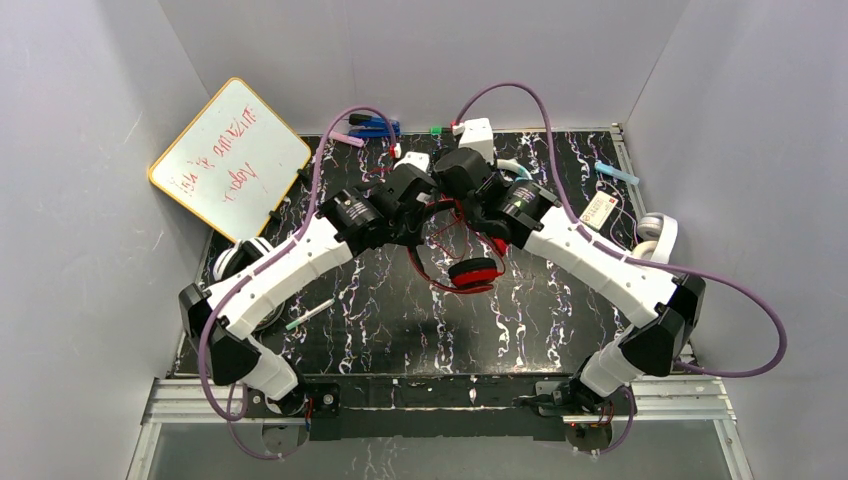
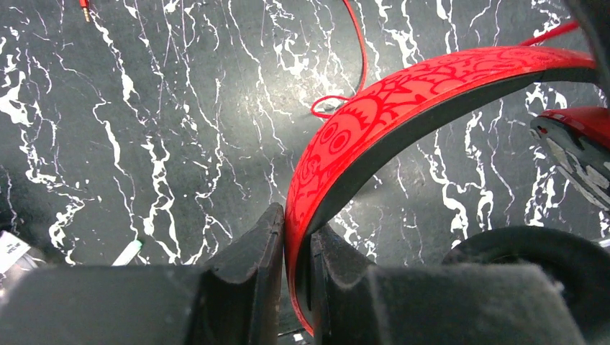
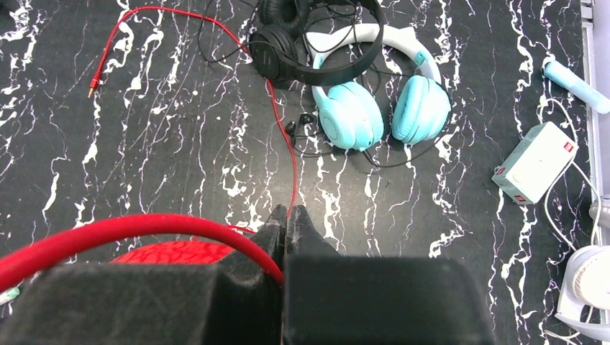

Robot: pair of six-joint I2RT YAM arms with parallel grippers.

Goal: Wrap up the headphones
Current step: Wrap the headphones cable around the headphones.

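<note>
- One black bench with white marble-like veining carries everything.
- Two arms, the left arm and the right arm, have white hard shells, black joints and purple cables. They bend in toward the bench's middle.
- One rectangular whiteboard, yellow-edged with red scribbles, leans at the far left.
- We count five headphones, all over-ear with padded cups.
- The red headphones are at the middle, between the arms, and their glossy band is printed with cartoon faces.
- The teal headphones with a white band lie at the far side, touching the small black headphones.
- The all-white headphones sit at the right edge.
- The white-and-black headphones sit at the left edge, half hidden under the left arm.
- The left jaws are narrowly parted and clamp the red band flat between them.
- The right jaws are pressed together, pinching the thin red cord, which runs off to its plug on the bench.
- One small white box lies near the right edge.
- We see several markers at the far side, among them a blue one and a pale blue one.
</note>
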